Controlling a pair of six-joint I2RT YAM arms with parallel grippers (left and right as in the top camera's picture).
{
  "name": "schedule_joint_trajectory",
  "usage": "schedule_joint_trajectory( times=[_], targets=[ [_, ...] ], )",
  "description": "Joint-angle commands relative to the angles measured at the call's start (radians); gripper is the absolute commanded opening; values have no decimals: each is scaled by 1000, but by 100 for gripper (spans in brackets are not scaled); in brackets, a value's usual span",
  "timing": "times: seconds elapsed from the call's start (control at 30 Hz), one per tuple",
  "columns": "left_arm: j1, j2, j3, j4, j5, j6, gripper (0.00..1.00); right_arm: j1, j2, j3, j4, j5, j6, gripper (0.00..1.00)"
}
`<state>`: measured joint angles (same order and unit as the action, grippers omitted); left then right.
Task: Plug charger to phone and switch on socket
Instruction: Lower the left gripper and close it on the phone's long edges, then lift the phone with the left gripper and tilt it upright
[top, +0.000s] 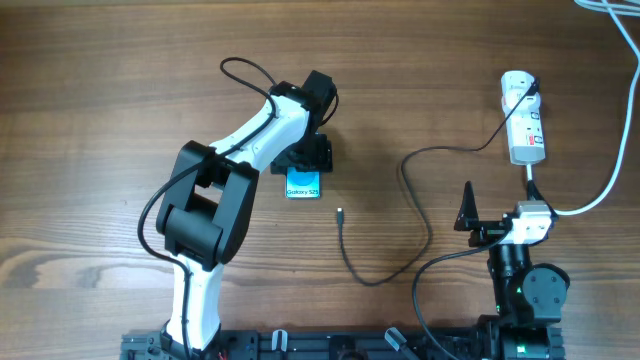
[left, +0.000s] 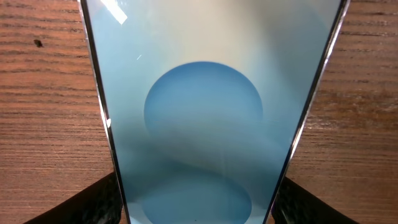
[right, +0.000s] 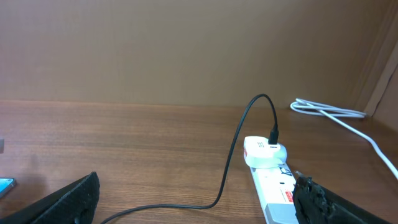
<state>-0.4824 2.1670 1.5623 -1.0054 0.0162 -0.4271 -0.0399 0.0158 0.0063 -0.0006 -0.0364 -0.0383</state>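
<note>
The phone (top: 303, 184) lies flat on the table, its cyan screen up and "Galaxy S25" at its near end. In the left wrist view the phone (left: 205, 112) fills the frame. My left gripper (top: 310, 155) sits over its far half, and its fingers (left: 199, 208) straddle both long edges without gripping yet. The charger's black cable (top: 372, 280) loops across the table; its metal-tipped plug (top: 340, 212) lies free to the right of the phone. The white socket (top: 523, 120) lies at the far right with the charger's adapter (right: 264, 152) plugged in. My right gripper (right: 202, 205) is open and empty, near the socket (right: 277, 186).
A thicker white lead (top: 618, 150) runs from the socket's near end out and up along the right edge; it also shows in the right wrist view (right: 336, 115). The black cable (right: 230, 168) crosses the wood in front of my right gripper.
</note>
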Motion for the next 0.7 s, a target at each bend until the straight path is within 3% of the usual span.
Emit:
schedule_joint_trajectory(
  times=[0.0, 0.67],
  targets=[
    [3, 29, -37, -4, -33, 4, 75, 3, 5, -1, 2, -2, 15, 100],
    [4, -51, -8, -43, -6, -7, 75, 3, 5, -1, 2, -2, 14, 100]
  ],
)
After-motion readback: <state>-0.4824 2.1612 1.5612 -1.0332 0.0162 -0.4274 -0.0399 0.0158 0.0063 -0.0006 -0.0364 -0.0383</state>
